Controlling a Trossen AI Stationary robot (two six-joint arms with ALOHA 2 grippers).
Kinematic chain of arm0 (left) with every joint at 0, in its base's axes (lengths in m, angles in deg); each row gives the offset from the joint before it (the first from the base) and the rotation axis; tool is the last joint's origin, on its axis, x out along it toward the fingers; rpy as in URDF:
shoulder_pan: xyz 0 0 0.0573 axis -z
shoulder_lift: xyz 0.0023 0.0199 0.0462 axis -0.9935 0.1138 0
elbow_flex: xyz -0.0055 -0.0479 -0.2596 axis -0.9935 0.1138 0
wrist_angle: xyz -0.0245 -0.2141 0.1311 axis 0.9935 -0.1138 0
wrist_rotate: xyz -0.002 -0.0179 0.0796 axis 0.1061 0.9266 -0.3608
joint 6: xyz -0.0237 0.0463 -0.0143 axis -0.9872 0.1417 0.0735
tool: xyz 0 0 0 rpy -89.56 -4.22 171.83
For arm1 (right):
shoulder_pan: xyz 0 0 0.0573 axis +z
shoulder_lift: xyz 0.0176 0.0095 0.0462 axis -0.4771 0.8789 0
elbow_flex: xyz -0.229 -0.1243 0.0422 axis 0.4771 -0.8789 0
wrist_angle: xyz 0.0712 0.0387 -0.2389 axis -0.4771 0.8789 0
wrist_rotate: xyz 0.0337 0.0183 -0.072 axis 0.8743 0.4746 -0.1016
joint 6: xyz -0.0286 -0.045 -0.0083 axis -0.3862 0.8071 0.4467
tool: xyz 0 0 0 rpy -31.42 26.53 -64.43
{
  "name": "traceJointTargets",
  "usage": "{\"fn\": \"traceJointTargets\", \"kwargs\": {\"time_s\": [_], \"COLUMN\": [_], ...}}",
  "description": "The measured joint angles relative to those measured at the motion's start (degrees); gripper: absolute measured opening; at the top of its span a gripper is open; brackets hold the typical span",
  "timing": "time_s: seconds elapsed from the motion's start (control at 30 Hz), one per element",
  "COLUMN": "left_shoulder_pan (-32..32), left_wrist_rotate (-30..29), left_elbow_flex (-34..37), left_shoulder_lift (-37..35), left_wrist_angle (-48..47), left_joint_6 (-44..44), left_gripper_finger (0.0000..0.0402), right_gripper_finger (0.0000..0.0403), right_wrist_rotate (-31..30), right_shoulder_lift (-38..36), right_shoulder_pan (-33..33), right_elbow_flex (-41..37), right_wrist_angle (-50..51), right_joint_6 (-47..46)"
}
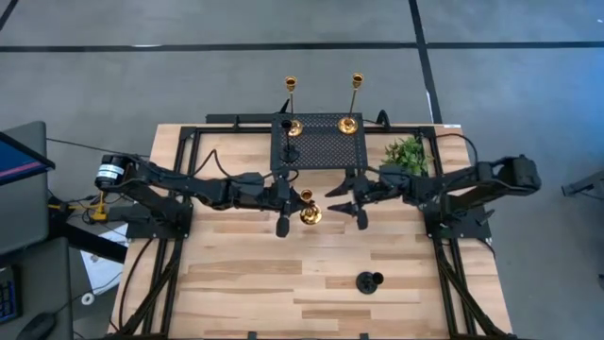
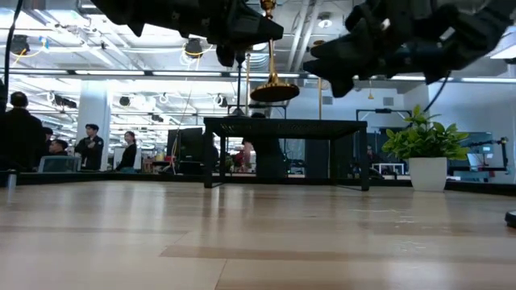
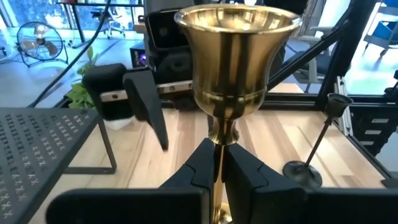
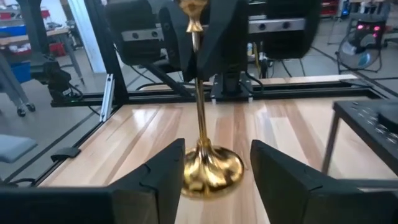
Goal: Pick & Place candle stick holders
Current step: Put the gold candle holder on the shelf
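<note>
A gold candlestick holder (image 1: 310, 212) with a thin stem is held upright above the table in front of the black mesh rack (image 1: 321, 149). My left gripper (image 1: 286, 200) is shut on it. My right gripper (image 1: 347, 204) is open just right of it. In the right wrist view its two fingers stand apart, with the gold base (image 4: 211, 171) beyond them and untouched. Two tall gold holders (image 1: 291, 121) (image 1: 351, 119) stand by their round bases on the rack's far part. A black holder (image 1: 368, 281) stands on the table near the front. My left gripper pinches the gold holder's thin stem (image 3: 217, 163) between its two fingers, just below the cup (image 3: 236, 56). The fingers come level from the table's left and lie across the stem. The holder stands upright, its base (image 2: 274, 93) lifted clear of the table.
A small green plant in a white pot (image 1: 406, 153) stands right of the rack. A dark frame runs round the tabletop (image 1: 236, 283), which is bare wood at the front left. People (image 2: 89, 149) stand in the room beyond the far edge.
</note>
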State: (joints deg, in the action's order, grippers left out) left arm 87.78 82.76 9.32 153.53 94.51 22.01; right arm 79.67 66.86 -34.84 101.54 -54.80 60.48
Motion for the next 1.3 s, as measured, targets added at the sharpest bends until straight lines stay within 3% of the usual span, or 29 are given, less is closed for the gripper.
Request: {"fn": "traceJointTargets", "kwargs": {"time_s": [0.43,0.77,1.3], "left_shoulder_pan": [0.0,0.0,0.0], "left_wrist_rotate": [0.0,-0.2,0.2], "left_elbow_flex": [0.0,0.0,0.0], "left_shoulder_lift": [0.0,0.0,0.0], "left_wrist_angle": [-0.2,-0.6,-0.6], "left_joint_6": [0.0,0.0,-0.3], "left_gripper_finger": [0.0015,0.0015,0.0015], "right_gripper_finger": [0.0151,0.0130,0.0008], "right_wrist_rotate": [0.3,0.3,0.1], "right_shoulder_lift": [11.3,14.2,14.2], "right_shoulder_pan": [3.4,4.2,4.2], "right_elbow_flex": [9.3,12.6,12.7], "right_wrist_angle": [0.2,0.2,-0.2], "right_joint_6": [0.5,0.2,0.7]}}
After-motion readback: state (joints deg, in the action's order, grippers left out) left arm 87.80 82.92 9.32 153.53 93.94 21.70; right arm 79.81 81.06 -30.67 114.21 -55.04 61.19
